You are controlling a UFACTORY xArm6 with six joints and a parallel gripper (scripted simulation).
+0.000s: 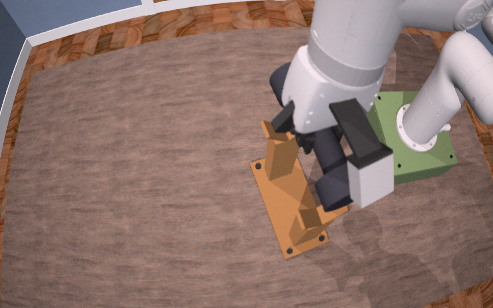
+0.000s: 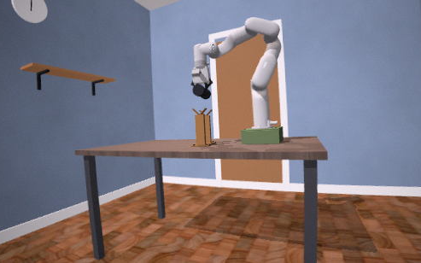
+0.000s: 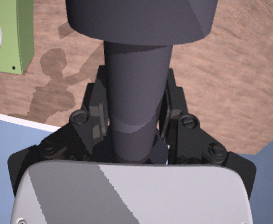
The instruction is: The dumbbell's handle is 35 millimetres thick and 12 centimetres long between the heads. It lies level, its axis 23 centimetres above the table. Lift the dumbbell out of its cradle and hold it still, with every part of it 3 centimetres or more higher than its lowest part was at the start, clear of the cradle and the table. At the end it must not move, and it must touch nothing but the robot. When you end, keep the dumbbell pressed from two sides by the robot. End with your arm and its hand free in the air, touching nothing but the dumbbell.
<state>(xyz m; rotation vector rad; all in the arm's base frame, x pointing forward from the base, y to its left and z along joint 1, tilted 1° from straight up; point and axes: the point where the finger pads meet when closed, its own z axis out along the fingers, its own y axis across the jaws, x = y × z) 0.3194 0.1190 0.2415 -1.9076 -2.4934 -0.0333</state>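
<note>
Pinching the dark dumbbell (image 3: 137, 90) by its handle, the gripper (image 3: 135, 123) has its 2 fingers pressed against opposite sides of the bar, with one head filling the upper part of the wrist view. From the exterior view the dumbbell hangs in the air above the orange cradle (image 2: 202, 128), apart from its forked tops. That cradle stands on the wooden table (image 2: 156, 150) beside the arm's green base (image 2: 276, 136).

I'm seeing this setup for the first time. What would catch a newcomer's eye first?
The white arm arches over the table, its gripper shut on a dark dumbbell hanging in the air. Below stands the orange cradle with nothing in its forks, beside the arm's green base block.
</note>
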